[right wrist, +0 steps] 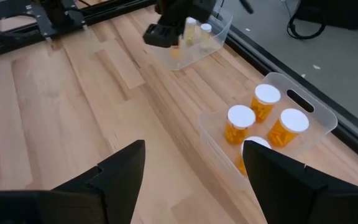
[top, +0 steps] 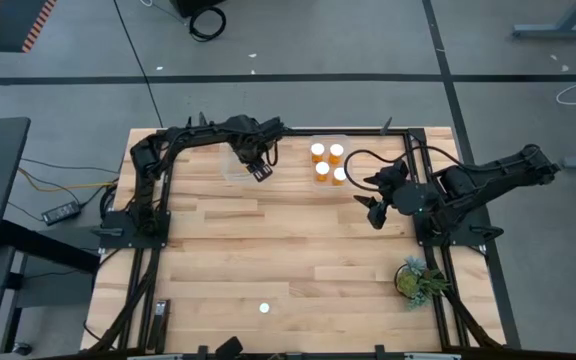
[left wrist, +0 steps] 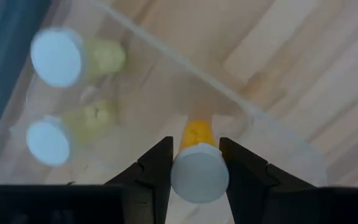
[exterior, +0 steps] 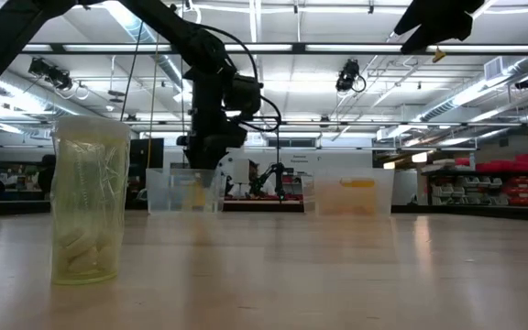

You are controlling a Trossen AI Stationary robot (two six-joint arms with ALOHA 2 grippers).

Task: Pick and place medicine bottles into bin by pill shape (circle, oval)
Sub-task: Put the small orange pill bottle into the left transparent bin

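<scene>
The left gripper (top: 259,172) is hovering over the left bin (top: 231,166), pinching a bottle (left wrist: 197,168) by its white cap, likely for dropping beside two others. Four bottles (top: 328,163) are standing in the right bin (right wrist: 316,118). The right gripper (top: 375,207) is waiting nearby, wide open and empty.
</scene>
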